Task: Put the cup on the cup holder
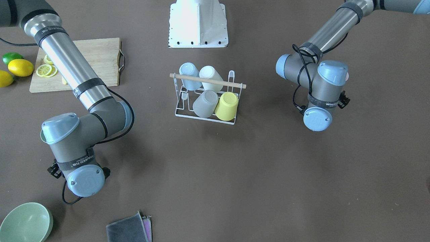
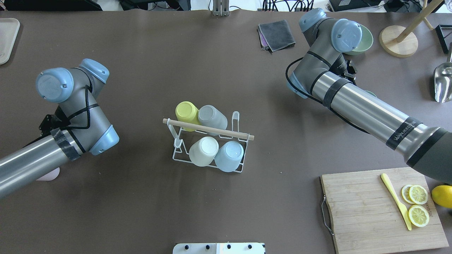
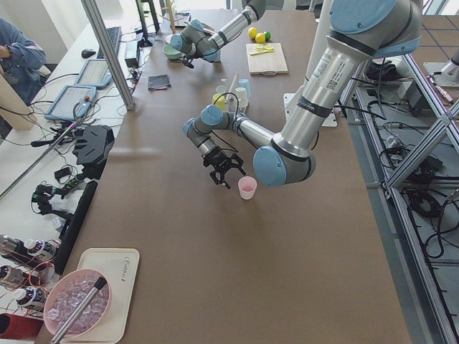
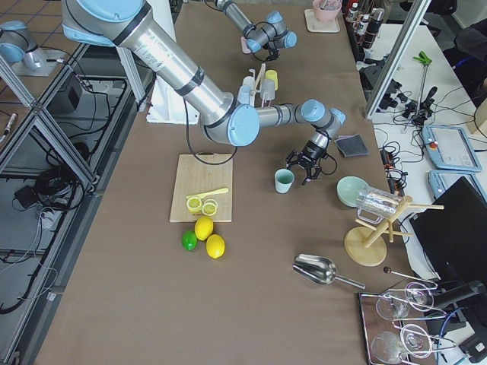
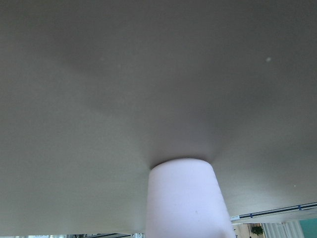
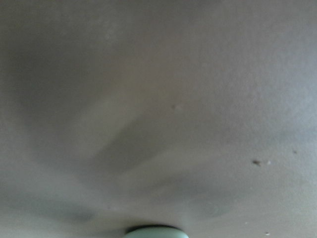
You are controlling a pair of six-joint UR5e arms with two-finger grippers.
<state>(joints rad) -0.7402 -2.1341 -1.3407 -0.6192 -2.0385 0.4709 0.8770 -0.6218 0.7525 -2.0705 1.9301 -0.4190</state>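
The white wire cup holder (image 2: 176,155) with a wooden rod handle stands at mid-table, also in the front view (image 1: 179,112). Yellow (image 2: 186,111), grey (image 2: 212,117), white (image 2: 203,151) and blue (image 2: 229,156) cups sit upside down on its prongs. A pink cup (image 3: 247,188) stands upright on the table; my left gripper (image 3: 226,174) hovers just beside it, apart. The left wrist view shows this cup (image 5: 185,198) close below. A mint cup (image 4: 284,180) stands upright beside my right gripper (image 4: 308,169). Both grippers are open.
A wooden cutting board (image 2: 367,211) with lemon slices (image 2: 418,204) and a yellow knife (image 2: 395,201) lies front right. Lemons (image 1: 20,67), a lime (image 1: 11,57), a green bowl (image 2: 365,38), a grey cloth (image 2: 277,34), a wooden stand (image 2: 399,44) and a metal scoop (image 2: 443,81) stand around.
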